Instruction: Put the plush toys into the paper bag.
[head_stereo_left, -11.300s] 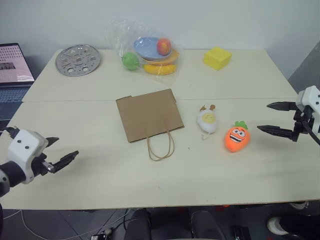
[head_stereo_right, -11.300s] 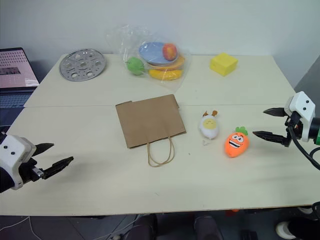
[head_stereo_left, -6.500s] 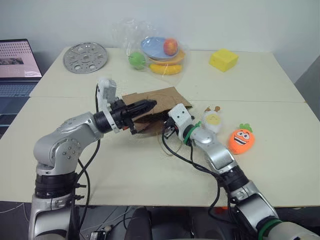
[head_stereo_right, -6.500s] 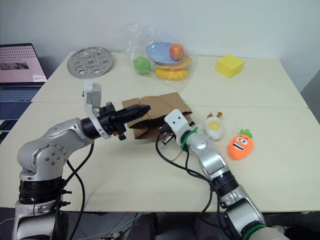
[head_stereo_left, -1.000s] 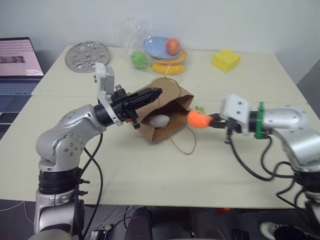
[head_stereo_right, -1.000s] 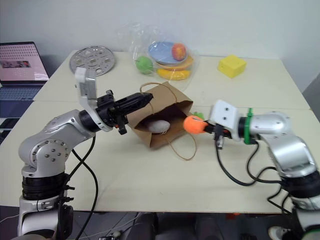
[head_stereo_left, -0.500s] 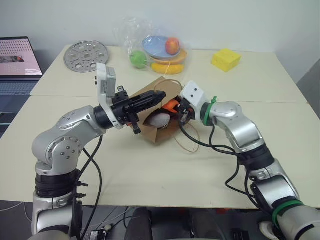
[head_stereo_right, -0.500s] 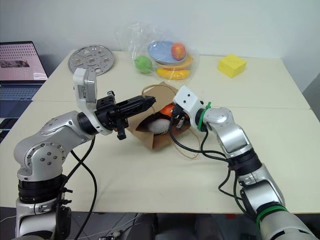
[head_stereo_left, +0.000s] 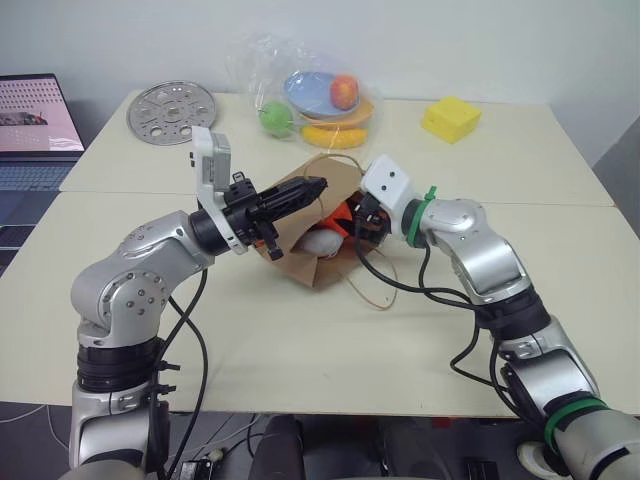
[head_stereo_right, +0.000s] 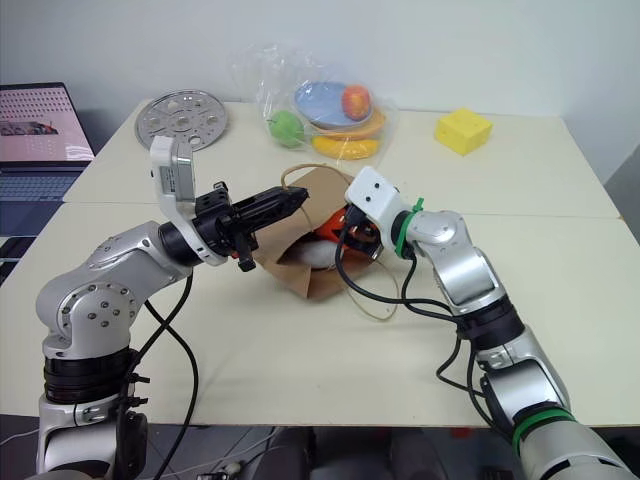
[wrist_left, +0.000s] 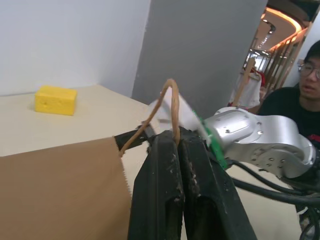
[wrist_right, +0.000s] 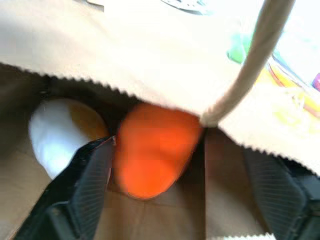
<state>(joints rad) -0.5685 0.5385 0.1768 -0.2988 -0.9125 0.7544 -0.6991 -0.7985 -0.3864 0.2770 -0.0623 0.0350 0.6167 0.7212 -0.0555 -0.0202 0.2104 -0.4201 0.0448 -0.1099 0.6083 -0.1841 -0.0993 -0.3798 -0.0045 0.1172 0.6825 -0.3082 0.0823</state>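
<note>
While the mouth is held up: the paper bag is lying on the table
Left gripper: pinched tight on the bag's cord handle
Right gripper: spread wide at the bag's mouth
Carrot toy: seen inside the bag, between the spread fingers
Egg toy: lying inside, beside the carrot

left gripper pinched on the cord handle of the paper bag, propping its mouth up. right gripper sits at the mouth, orange carrot and white toy inside.
</note>
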